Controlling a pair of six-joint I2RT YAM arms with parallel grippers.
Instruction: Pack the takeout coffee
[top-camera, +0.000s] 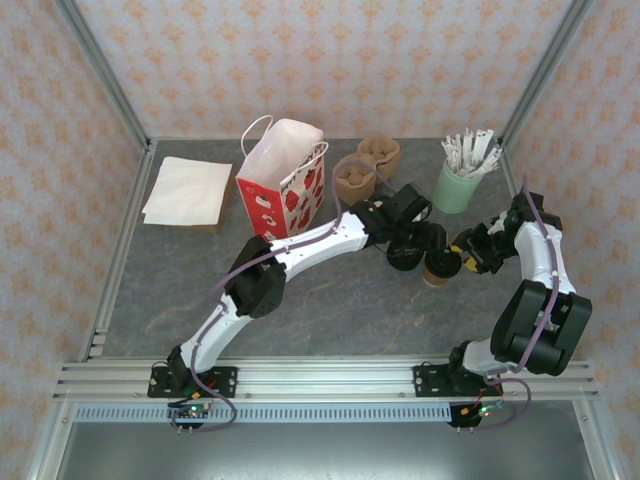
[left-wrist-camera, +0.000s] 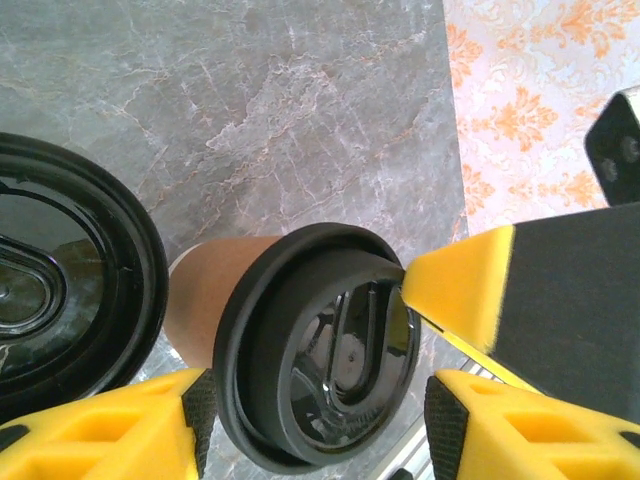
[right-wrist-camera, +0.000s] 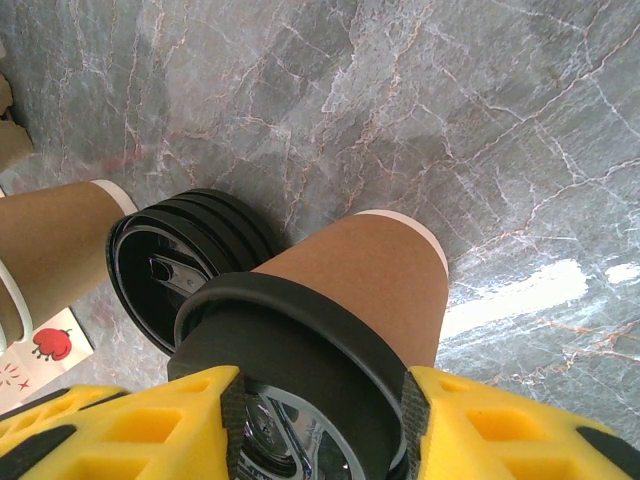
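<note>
right wrist view, end effector (right-wrist-camera: 320, 420) at edge of coffee cup (right-wrist-camera: 350, 290) lid

Both arms have white link shells with black joint housings, and a purple cable runs along each. The left gripper (left-wrist-camera: 310, 420) and right gripper (right-wrist-camera: 320, 425) carry yellow ribbed fingers with black pads.

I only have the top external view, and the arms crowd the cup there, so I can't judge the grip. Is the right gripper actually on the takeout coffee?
Observer: Not gripping it. In the right wrist view, the right gripper is partly open at the edge of the black lid of the takeout coffee.
Operator: And the left gripper?
Observer: In the left wrist view, the left gripper straddles the same lid, open, with a gap at one finger.
</note>
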